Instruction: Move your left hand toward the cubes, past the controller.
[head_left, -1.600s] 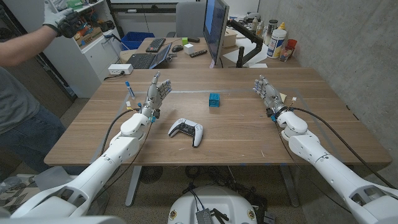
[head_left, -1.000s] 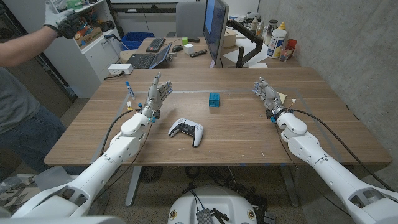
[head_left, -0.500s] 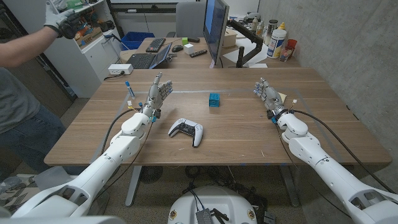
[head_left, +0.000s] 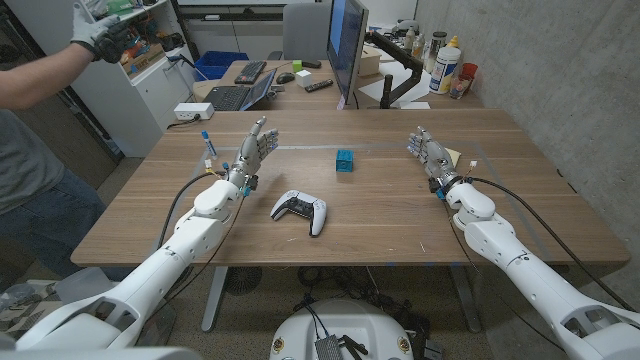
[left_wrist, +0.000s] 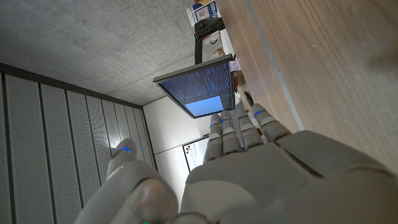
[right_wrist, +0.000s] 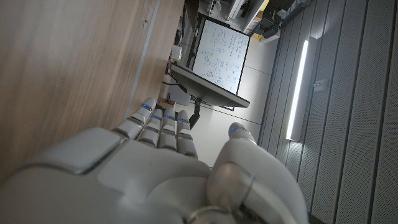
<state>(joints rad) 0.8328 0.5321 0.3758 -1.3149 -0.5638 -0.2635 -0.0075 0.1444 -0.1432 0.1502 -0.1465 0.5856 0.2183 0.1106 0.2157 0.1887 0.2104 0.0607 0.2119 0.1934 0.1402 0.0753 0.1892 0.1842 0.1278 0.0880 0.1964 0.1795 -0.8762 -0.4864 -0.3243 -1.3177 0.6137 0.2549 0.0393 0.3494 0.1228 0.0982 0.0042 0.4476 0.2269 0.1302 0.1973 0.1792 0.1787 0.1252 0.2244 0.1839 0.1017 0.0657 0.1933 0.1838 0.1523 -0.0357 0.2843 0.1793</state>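
Left hand (head_left: 255, 146), fingers spread and holding nothing, is raised a little beyond the controller (head_left: 300, 210), left of the cubes (head_left: 344, 160)

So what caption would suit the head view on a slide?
Left hand raised open beside the white controller, blue cubes ahead, right hand open.

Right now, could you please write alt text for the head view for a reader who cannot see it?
The robot's open left hand is raised over the wooden table, left of a white game controller; small blue stacked cubes sit beyond the controller. The open right hand is raised at the right, and a person's gloved hand shows at the upper left.
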